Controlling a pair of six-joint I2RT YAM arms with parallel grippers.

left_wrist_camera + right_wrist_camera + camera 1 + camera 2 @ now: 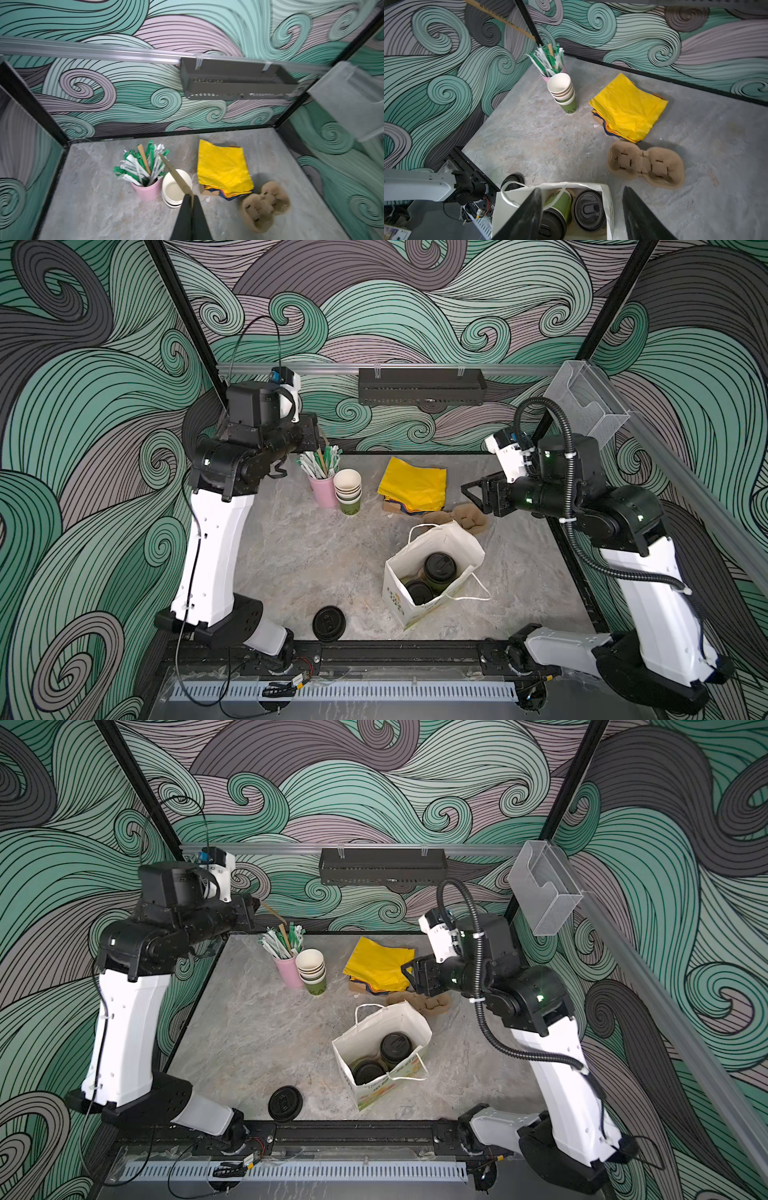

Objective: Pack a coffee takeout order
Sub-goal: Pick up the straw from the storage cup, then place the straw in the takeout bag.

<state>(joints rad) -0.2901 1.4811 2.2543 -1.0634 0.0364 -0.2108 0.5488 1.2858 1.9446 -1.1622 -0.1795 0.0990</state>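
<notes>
A white paper bag (400,608) stands open on the table, holding two olive-green cups with black lids (439,566) (588,209). A stack of empty green cups (348,491) and folded yellow napkins (415,483) lie at the back. My left gripper (190,195) hangs above the pink straw cup, shut on a thin tan stick (172,172). My right gripper (582,190) hovers open over the bag's far edge, with nothing between its fingers.
The pink cup of wrapped straws (323,489) stands beside the cup stack. A brown cardboard cup carrier (461,519) lies between the napkins and the bag. One loose black lid (329,623) rests near the front rail. A black shelf (422,385) hangs on the back wall.
</notes>
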